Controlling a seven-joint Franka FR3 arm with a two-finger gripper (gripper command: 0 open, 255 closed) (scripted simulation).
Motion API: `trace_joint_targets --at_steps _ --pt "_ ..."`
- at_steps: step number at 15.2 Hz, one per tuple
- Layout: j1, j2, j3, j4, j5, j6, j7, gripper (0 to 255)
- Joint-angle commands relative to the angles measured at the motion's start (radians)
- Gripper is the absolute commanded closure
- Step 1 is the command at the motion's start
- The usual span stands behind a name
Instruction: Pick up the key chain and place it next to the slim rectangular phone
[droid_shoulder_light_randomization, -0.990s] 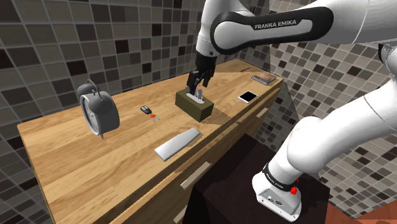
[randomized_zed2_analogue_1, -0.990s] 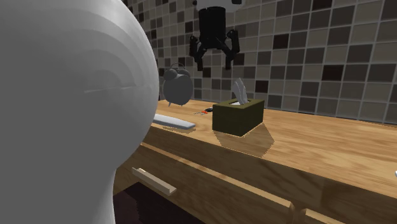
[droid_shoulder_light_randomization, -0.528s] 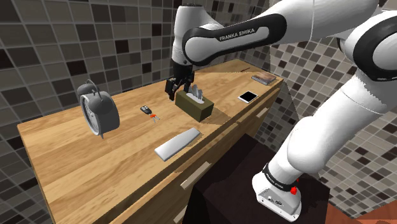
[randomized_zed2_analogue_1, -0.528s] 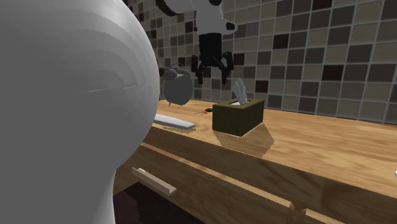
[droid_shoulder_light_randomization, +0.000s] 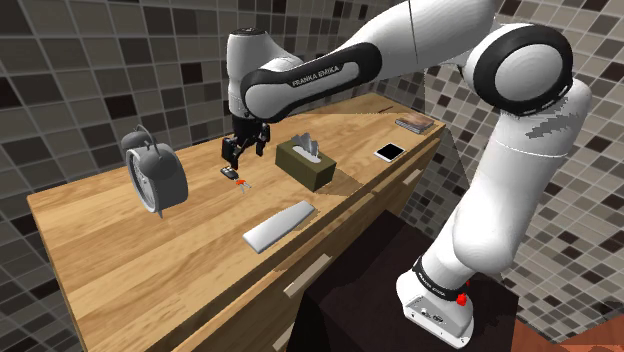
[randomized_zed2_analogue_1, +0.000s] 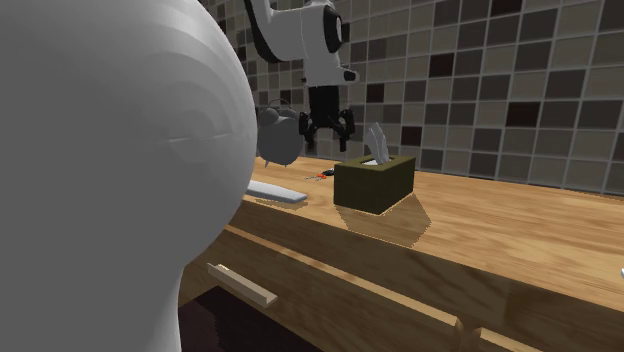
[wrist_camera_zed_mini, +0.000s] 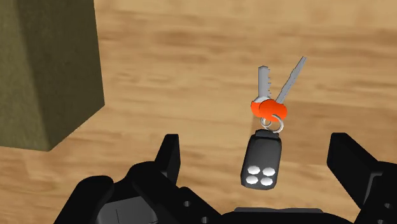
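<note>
Wooden counter (droid_shoulder_light_randomization: 120, 240): everything lies on its top.

The black gripper (droid_shoulder_light_randomization: 245, 148) hangs just above the key chain (droid_shoulder_light_randomization: 234, 176). Its fingers (wrist_camera_zed_mini: 167, 156) are spread wide and hold nothing. In the wrist view the black fob (wrist_camera_zed_mini: 262, 162), with its orange tags and two keys, lies between them and touches neither.

Progress, as I judge it: the approach is done, the grasp not yet. You have left the descent, the closing, the lift, the carry past the tissue box (droid_shoulder_light_randomization: 308, 166), and the set-down beside the phone (droid_shoulder_light_randomization: 390, 151).

Container: the olive tissue box has one pale tissue (randomized_zed2_analogue_1: 376, 142) standing up from its top slot, and nothing else is seen in it.

A grey flat slab (droid_shoulder_light_randomization: 279, 226) lies near the front edge, possibly a remote, but it is too plain to say.

The phone has a white rim and a dark screen. It lies well apart from the key chain, beyond the box toward the shoulder view's right.
</note>
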Motion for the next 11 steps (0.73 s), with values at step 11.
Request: trace_joint_targets --at_steps 11 --pt "0.035 0.181 -0.01 0.095 -0.066 0.072 0.062 0"
